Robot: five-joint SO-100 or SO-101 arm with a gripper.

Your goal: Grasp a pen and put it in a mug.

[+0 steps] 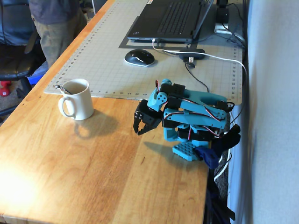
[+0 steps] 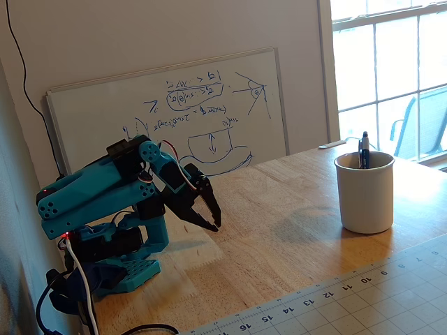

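Cream-white ceramic, the mug (image 1: 77, 100), standing upright on the bare wooden table (image 1: 84, 168) in a fixed view, just off the near edge of the gridded cutting mat (image 1: 112, 60), loop handle turned toward the camera. Inside it, the pen (image 1: 62, 88), leaning against the left rim with its tip poking out over the edge. Well apart to the right, the folded teal arm, with the gripper (image 1: 138, 130) pointing down, hanging just above the wood close to the arm's own base; fingers shut, nothing between them. Farther back on the mat, a black mouse (image 1: 139, 57) and a dark laptop (image 1: 168, 21).

Wooden tabletop again in another fixed view, seen low from the side. At left, the arm tucked in, the gripper (image 2: 214, 222) angled down toward the table, fingers shut and empty. At right, the mug (image 2: 364, 193) near the mat's edge, the pen (image 2: 364, 151) standing upright out of its mouth. Behind, a whiteboard (image 2: 174, 115) with blue writing, propped against the wall.
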